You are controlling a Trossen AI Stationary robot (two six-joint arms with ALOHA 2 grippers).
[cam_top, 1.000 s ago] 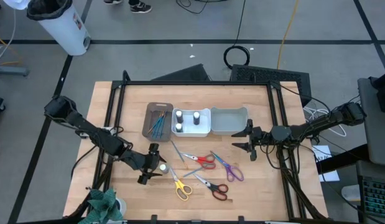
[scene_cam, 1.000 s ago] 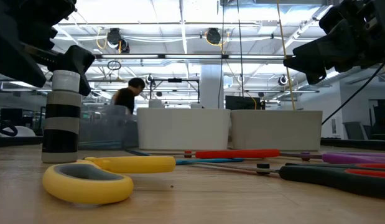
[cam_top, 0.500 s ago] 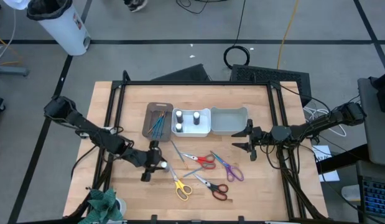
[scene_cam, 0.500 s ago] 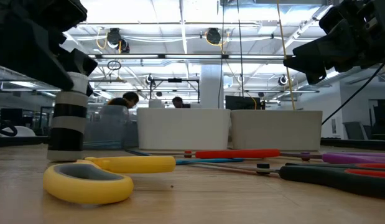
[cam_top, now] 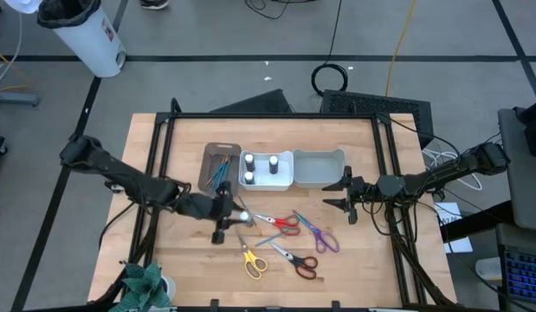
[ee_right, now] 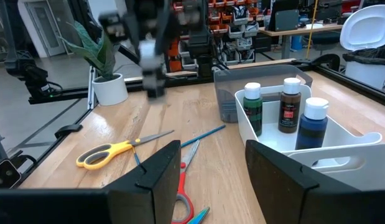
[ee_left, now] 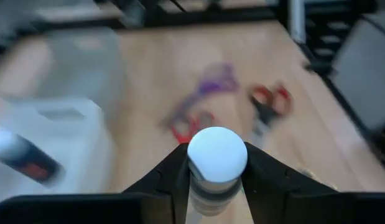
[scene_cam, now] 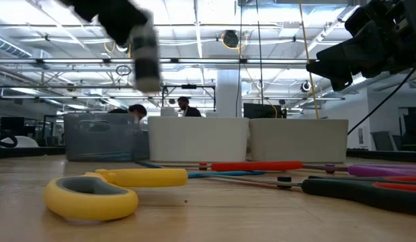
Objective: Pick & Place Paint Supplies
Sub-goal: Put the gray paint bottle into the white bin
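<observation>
My left gripper [cam_top: 235, 216] is shut on a small white-capped bottle [ee_left: 217, 154] and holds it in the air above the table, left of the scissors; the low view shows the bottle [scene_cam: 146, 59] high up and blurred. My right gripper [cam_top: 347, 192] hovers open by the grey bin [cam_top: 318, 167], with nothing between its fingers. Three more bottles stand in the white bin [cam_top: 289, 173]. Teal brushes lie in the brown bin [cam_top: 209, 169]. Red [cam_top: 280, 222], purple [cam_top: 318, 234], yellow [cam_top: 250, 258] and black-and-red [cam_top: 295, 260] scissors lie flat on the table. My left gripper pinches the bottle's body just below the white cap [ee_left: 195, 190] between its two fingers [ee_left: 173, 174], one on each side. The fingers come from the table's left, slanting a little downward. The bottle is lifted clear of the table, cap up and roughly upright.
A loose brush [cam_top: 247, 211] lies on the wood just right of my left gripper. The three bins stand in a row at the table's far middle. A potted plant [cam_top: 145, 284] sits at the near left corner. Bare wood lies at the table's left and far side.
My left gripper has shut on the bottle, which stood on the table near the yellow scissors. It has then lifted the bottle clear and carried it up and toward the table's right and far side, nearer the bins. My right arm has kept still.
</observation>
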